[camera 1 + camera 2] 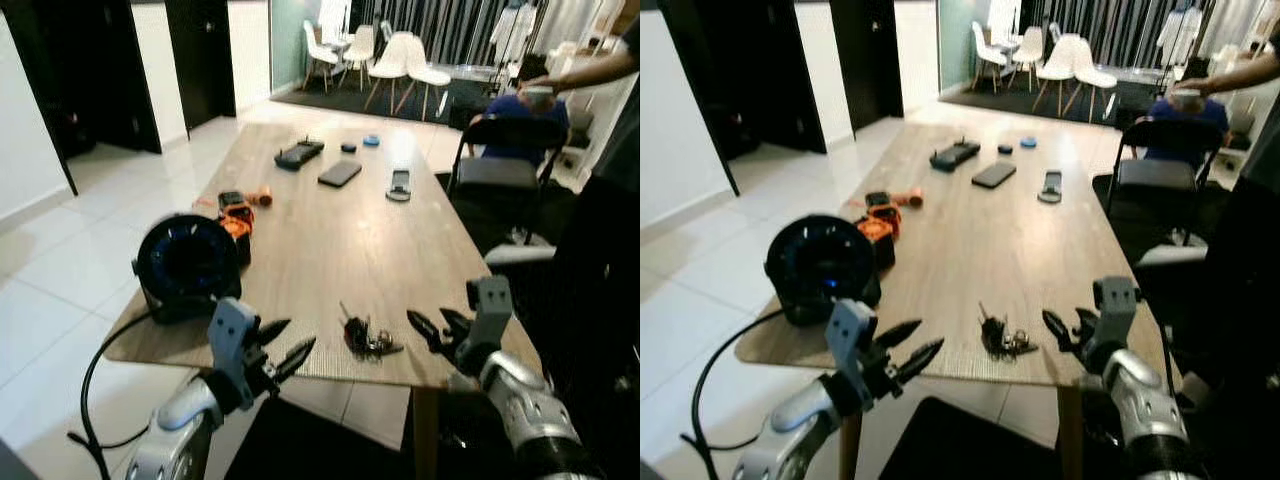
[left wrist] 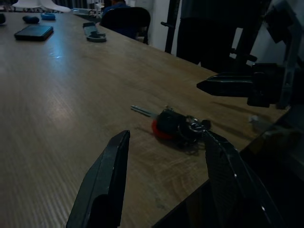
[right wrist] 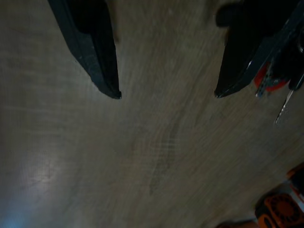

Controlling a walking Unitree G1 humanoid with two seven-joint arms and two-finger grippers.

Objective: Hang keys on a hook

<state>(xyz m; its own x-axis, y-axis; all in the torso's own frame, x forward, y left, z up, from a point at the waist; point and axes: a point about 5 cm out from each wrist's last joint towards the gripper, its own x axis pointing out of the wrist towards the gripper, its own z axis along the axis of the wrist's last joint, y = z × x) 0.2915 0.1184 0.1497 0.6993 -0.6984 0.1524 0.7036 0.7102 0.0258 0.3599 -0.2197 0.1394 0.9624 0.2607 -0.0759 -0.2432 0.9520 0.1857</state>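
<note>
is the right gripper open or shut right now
Open. The right gripper has its two black fingers spread apart over bare table, beside the keys, holding nothing.

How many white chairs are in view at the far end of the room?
4, as far as can be made out: white chair farthest left, second chair beside it, third chair nearer, fourth chair rightmost. They overlap, so another may be hidden behind.

Home dining room (table (image 1: 330, 250), chairs (image 1: 400, 60))
</note>
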